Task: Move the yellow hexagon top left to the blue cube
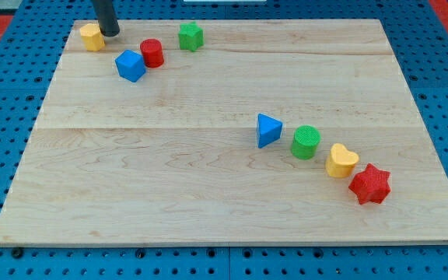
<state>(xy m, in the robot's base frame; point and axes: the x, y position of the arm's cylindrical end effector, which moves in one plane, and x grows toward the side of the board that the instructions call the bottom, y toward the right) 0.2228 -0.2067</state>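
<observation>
The yellow hexagon sits near the board's top left corner. The blue cube lies a little below and to the right of it, with a gap between them. My tip stands just to the right of the yellow hexagon, close to it or touching it, and above the blue cube. The dark rod rises out of the view's top.
A red cylinder sits right of the blue cube, a green star further right. At the right, a diagonal row: blue triangle, green cylinder, yellow heart, red star. The wooden board lies on blue pegboard.
</observation>
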